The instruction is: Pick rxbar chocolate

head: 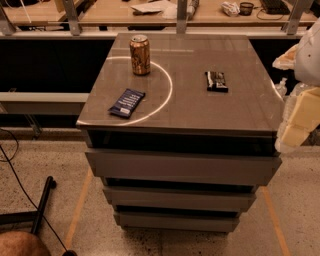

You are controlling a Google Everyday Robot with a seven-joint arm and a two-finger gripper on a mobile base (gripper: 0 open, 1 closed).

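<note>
The rxbar chocolate (216, 81) is a small flat black wrapped bar with light print patches. It lies on the right half of the cabinet top (200, 107), lengthwise toward the back. My arm and gripper (294, 131) show as pale blocky shapes at the right edge of the view. They are beyond the cabinet's right front corner, right of and nearer than the bar, and apart from it. Nothing is seen in the gripper.
A gold can (140, 55) stands upright at the back left of the top. A longer navy-blue wrapped bar (127, 103) lies at the front left. The cabinet has several drawers (180, 167). Desks (150, 10) run behind it. A dark pole (42, 205) and cables lie on the floor at left.
</note>
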